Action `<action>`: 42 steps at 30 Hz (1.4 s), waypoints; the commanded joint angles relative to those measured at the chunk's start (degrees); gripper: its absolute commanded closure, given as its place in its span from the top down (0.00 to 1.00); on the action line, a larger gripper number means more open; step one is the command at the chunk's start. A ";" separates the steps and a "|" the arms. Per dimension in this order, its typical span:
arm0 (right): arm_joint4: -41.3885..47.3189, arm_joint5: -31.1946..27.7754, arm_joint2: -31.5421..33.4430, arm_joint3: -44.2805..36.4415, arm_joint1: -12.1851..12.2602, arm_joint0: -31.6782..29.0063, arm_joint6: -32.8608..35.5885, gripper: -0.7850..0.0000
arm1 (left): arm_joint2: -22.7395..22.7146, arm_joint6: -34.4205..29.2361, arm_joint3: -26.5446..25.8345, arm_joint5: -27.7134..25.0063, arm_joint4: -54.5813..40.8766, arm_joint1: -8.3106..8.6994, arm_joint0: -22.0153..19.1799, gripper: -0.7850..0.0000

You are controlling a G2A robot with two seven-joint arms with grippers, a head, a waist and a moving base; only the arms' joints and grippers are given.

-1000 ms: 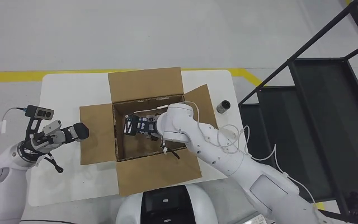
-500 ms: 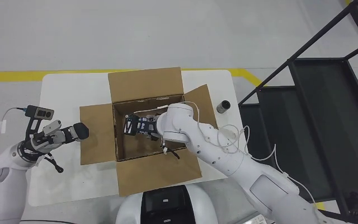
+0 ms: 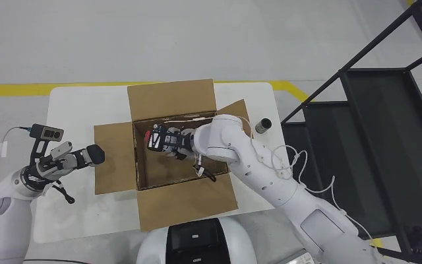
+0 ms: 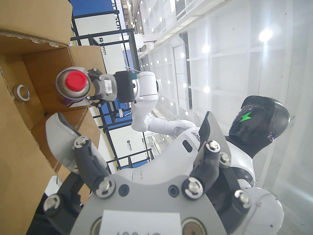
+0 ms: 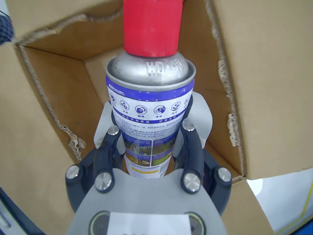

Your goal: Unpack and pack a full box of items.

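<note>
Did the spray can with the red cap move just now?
Yes. The spray can, held by the right gripper, moved up a little.

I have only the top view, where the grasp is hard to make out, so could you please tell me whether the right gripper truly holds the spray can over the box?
Observer: Yes; the right gripper is shut on the spray can, a finger on each side of its labelled body.
Operator: Thank you. Is its cap on?
Observer: Yes, a red cap with a small notch in its rim.
Operator: And the other arm?
Observer: The left gripper is open, nothing between its fingers, facing the cardboard box.
</note>
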 commanded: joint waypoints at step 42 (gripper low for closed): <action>11.59 -21.72 49.18 -17.97 8.34 -36.35 -46.60 0.00 | 0.00 0.00 0.00 0.00 0.00 0.00 0.00 1.00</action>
